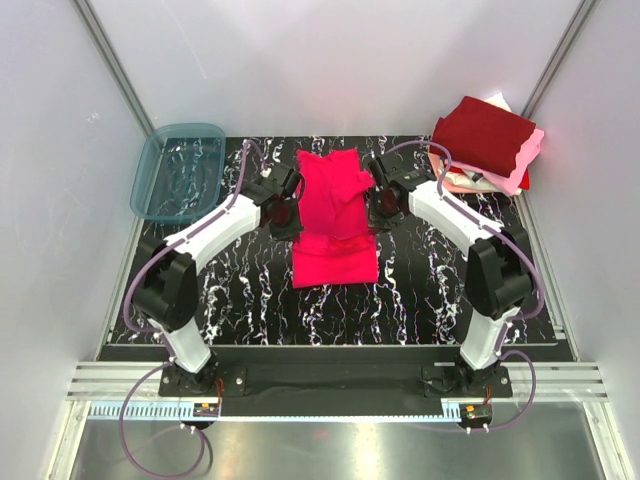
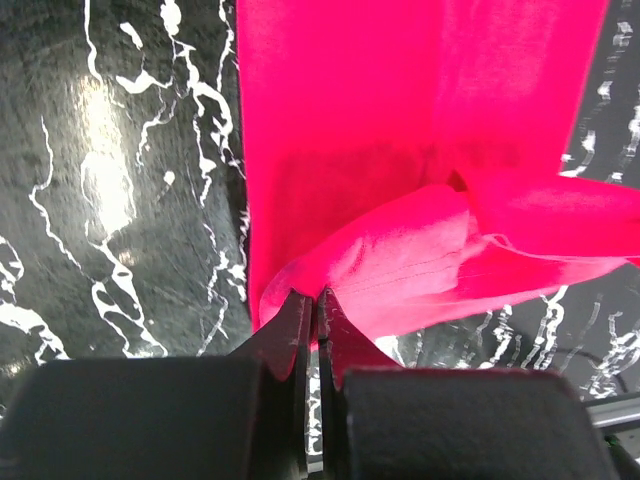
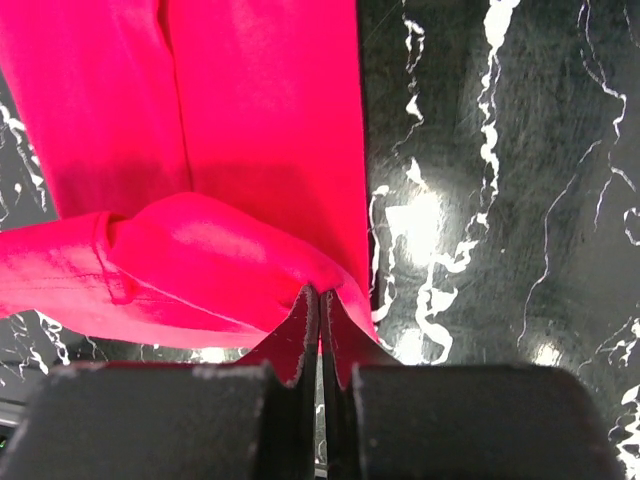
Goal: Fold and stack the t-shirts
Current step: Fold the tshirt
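Note:
The bright pinkish-red t-shirt [image 1: 335, 225] lies lengthwise in the middle of the black marbled table, its far part lifted and doubled back. My left gripper [image 1: 284, 212] is shut on the shirt's left edge [image 2: 300, 290]. My right gripper [image 1: 383, 200] is shut on the shirt's right edge [image 3: 335, 285]. Both hold the cloth pinched and raised above the rest of the shirt. A stack of folded shirts [image 1: 487, 145] sits at the far right: dark maroon red on top, pale pink, salmon and white below.
A translucent blue-grey plastic tub [image 1: 178, 170] stands at the far left of the table. The black marbled mat [image 1: 250, 290] shows near the shirt. Grey walls close in the left, right and back.

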